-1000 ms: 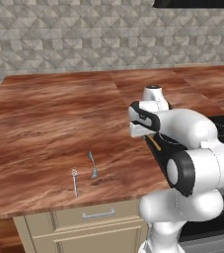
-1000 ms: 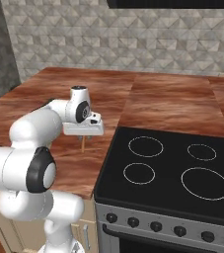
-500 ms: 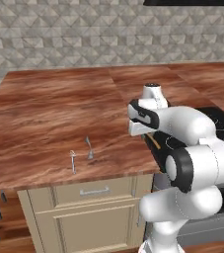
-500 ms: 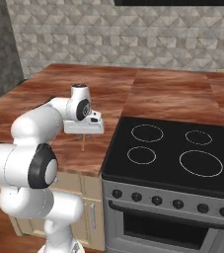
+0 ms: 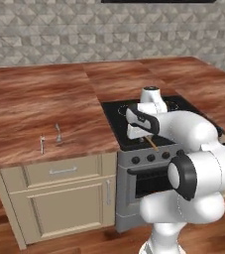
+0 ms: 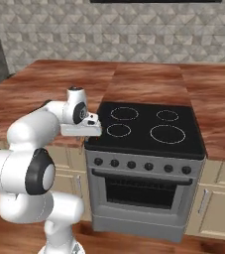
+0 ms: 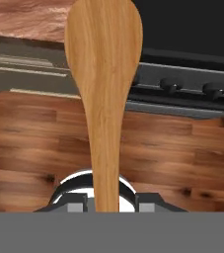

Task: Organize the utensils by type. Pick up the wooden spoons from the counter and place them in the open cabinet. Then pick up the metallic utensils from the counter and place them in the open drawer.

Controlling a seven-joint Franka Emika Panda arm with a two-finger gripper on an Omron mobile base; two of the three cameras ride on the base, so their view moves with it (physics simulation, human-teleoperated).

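Since earlier frames, base has driven right: stove [image 5: 148, 111] now ahead of you, whole scene shifted. Your tool [image 7: 106, 205] clenched on wooden spoon [image 7: 104, 84], handle pinched between fingers, bowl pointing away, held over stove's front edge. Metal spoon [image 5: 58, 133] and fork [image 5: 42, 144] lie close together on table [image 5: 34, 106], well apart from tool. Fingertips mostly hidden behind handle; spoon a mere sliver below hand in left base view.
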